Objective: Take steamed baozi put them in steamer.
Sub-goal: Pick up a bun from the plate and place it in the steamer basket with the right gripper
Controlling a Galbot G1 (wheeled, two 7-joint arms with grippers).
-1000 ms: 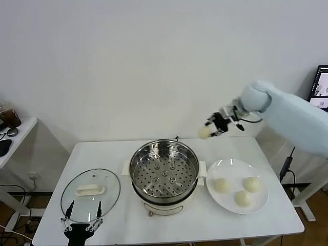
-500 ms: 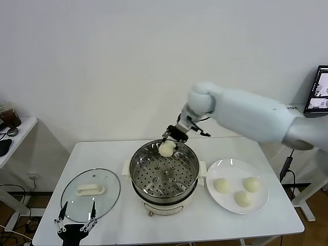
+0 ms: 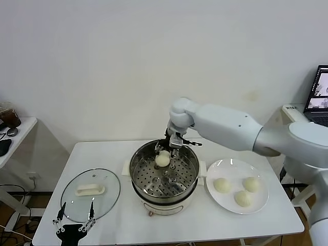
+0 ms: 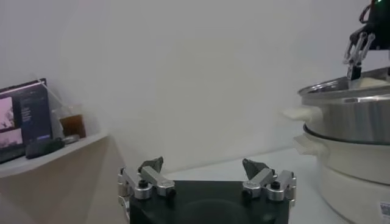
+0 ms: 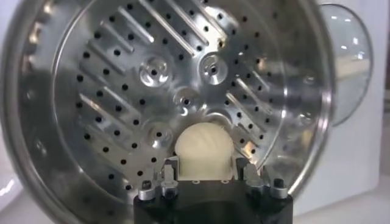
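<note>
White table [image 3: 215, 225], right tool [image 3: 165, 150] over steamer [image 3: 164, 171], perhaps gripping baozi [image 3: 162, 160]

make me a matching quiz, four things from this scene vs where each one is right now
Things:
1. baozi nearest the right end effector
2. three baozi
3. glass lid
4. left end effector

Places:
A. flat on the table, left of the steamer
B. on the white plate
C. over the steamer's perforated tray
D. low at the table's front edge, near the lid

Pairs: 1-C, 2-B, 3-A, 4-D
</note>
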